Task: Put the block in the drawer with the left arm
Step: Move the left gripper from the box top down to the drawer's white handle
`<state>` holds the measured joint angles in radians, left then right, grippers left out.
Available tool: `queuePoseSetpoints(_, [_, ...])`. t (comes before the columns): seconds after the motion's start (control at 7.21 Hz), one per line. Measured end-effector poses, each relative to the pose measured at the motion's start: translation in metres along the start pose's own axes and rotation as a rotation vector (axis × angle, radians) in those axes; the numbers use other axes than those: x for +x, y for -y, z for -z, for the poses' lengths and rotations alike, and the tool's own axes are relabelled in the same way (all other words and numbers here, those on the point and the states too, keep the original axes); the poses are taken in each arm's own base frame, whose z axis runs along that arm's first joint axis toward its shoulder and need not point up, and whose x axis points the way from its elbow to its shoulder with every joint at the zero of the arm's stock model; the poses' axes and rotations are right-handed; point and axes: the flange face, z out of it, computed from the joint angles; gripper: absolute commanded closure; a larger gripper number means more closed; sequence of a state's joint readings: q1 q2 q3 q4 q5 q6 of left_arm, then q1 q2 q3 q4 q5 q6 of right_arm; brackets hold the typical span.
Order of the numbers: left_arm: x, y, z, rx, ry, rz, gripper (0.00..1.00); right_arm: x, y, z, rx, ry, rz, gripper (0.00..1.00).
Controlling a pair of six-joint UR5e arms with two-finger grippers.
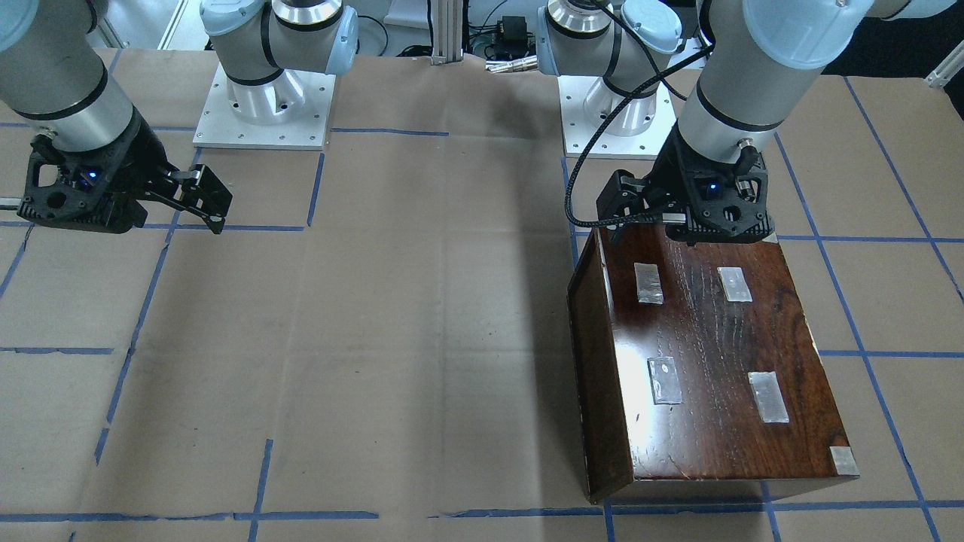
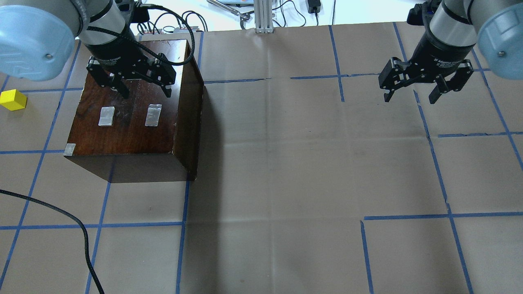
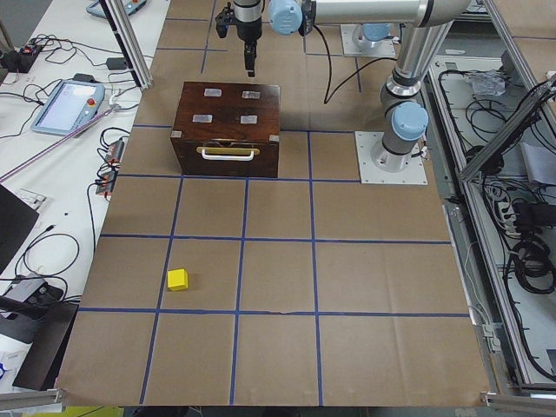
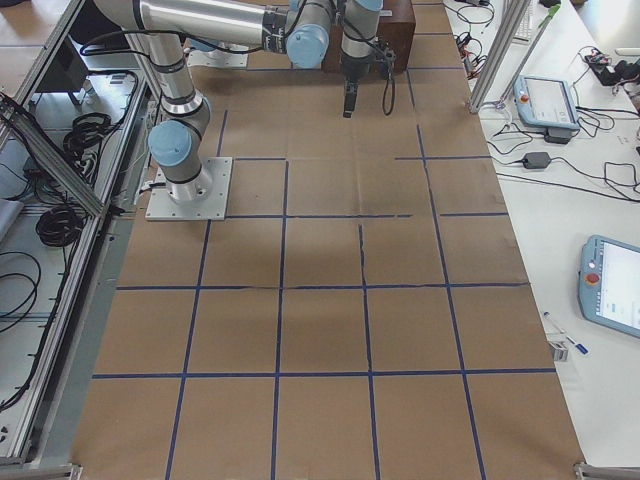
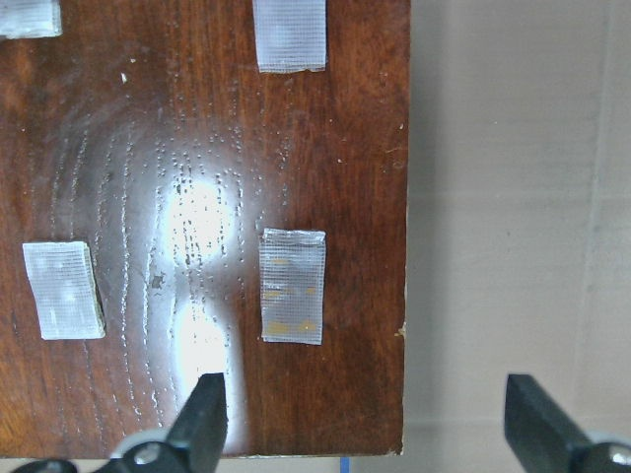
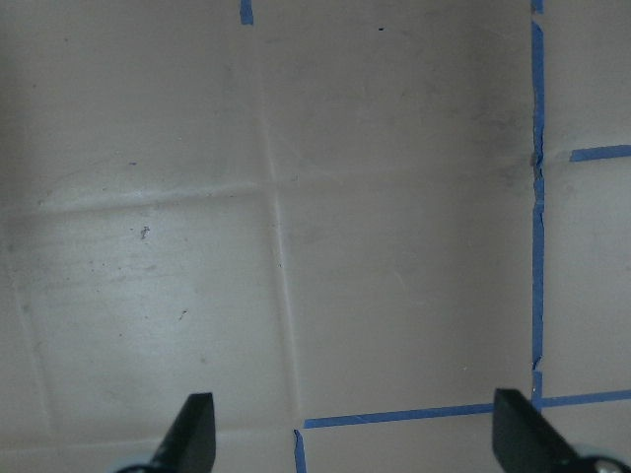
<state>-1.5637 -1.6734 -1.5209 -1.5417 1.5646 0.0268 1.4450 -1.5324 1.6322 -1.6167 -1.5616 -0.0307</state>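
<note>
The yellow block [image 2: 13, 100] lies on the table paper left of the dark-brown cabinet [image 2: 130, 122]; in the exterior left view the block [image 3: 177, 279] sits well in front of the cabinet [image 3: 228, 113]. The drawer is closed; only its dark front with a pale handle [image 3: 228, 154] shows. My left gripper [image 2: 146, 92] hangs open and empty over the far part of the cabinet top [image 5: 197, 148], its fingertips [image 5: 207, 409] spread wide. My right gripper [image 2: 410, 98] is open and empty above bare paper at the far right [image 6: 360, 434].
Several tape patches [image 2: 153, 115] are stuck on the cabinet top. A black cable [image 2: 81, 228] crosses the near left of the table. The arms' base plates [image 1: 263, 113] stand at the robot's edge. A teach pendant [image 3: 65, 104] lies beyond the table's side.
</note>
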Motion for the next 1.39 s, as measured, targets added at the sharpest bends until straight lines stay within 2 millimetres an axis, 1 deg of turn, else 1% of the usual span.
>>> queuePoseSetpoints(0.83, [-0.002, 0.000, 0.003, 0.005, 0.008, 0.017, 0.00, 0.000, 0.000, 0.000, 0.001, 0.000, 0.000, 0.00])
queuePoseSetpoints(0.97, [-0.010, 0.002, 0.003, 0.006, 0.009, 0.027, 0.00, 0.000, 0.000, 0.000, 0.001, 0.000, 0.000, 0.00])
queuePoseSetpoints(1.11, [-0.034, 0.006, 0.004, 0.008, 0.005, 0.065, 0.00, 0.000, 0.000, 0.000, 0.000, 0.000, 0.000, 0.00])
queuePoseSetpoints(1.25, [-0.072, 0.012, 0.006, 0.012, 0.001, 0.104, 0.00, 0.000, 0.000, 0.000, 0.000, 0.000, 0.000, 0.00])
queuePoseSetpoints(1.39, [-0.117, 0.018, 0.010, 0.022, -0.005, 0.123, 0.00, 0.000, 0.000, 0.000, 0.000, 0.000, 0.000, 0.00])
